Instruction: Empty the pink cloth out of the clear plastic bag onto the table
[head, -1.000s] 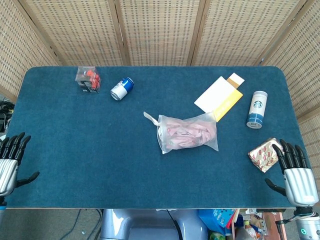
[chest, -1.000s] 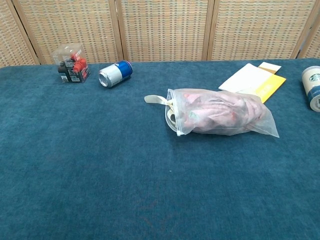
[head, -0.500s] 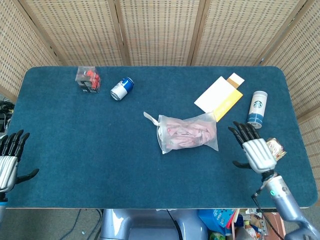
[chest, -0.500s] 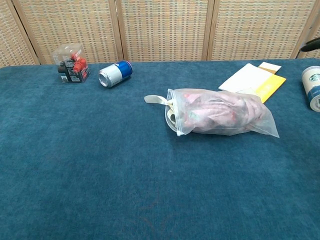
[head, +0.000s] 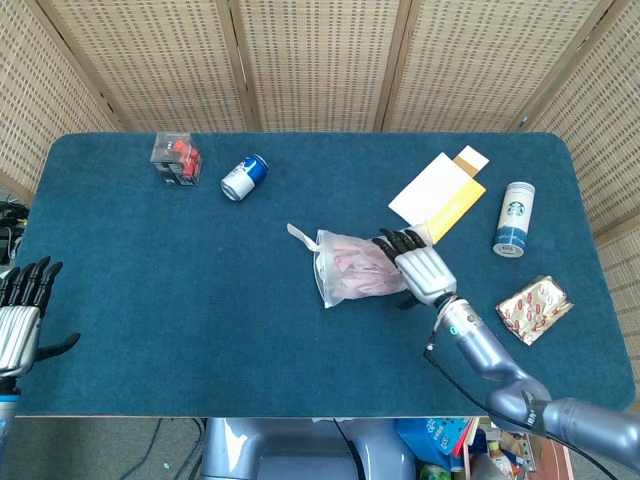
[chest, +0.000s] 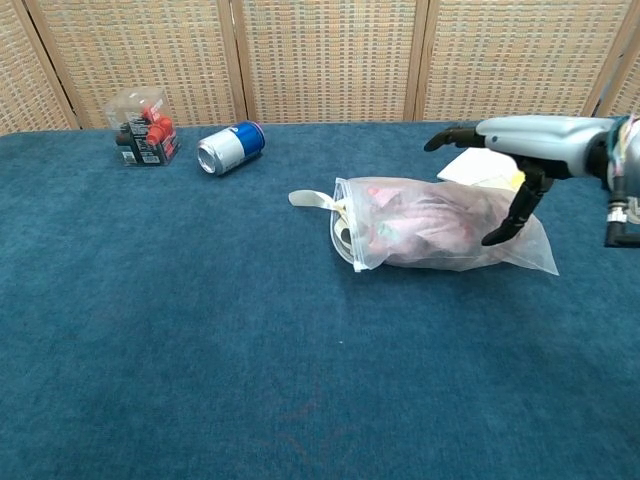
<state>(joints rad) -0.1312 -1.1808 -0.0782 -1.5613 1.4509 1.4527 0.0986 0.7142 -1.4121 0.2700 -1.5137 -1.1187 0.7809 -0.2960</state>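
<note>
While the right hand (chest: 520, 150) hangs over the closed end of the clear plastic bag (chest: 440, 225) at centre right of the chest view, its fingers are spread and the thumb points down beside the bag, with nothing in its grasp; from the head view I cannot tell whether the fingertips already touch the plastic. The pink cloth (head: 368, 262) is fully inside the bag, which lies on its side near the middle of the table (head: 150, 280), its mouth toward the left of the frame, where a pale strip pokes out.

The main risk, as I judge it, is a grip that pinches cloth along with plastic: lifting would then carry both up together and nothing would tip out. Thin film may also slide under the fingers and skate toward the yellow envelope (head: 440, 195) just above it, or bunch so the mouth folds shut. The left hand (head: 20, 315) waits open at the lower left edge, well apart, so nothing steadies the mouth. A wide sweep could also knock the white cup (head: 514, 218) at the right.
</note>
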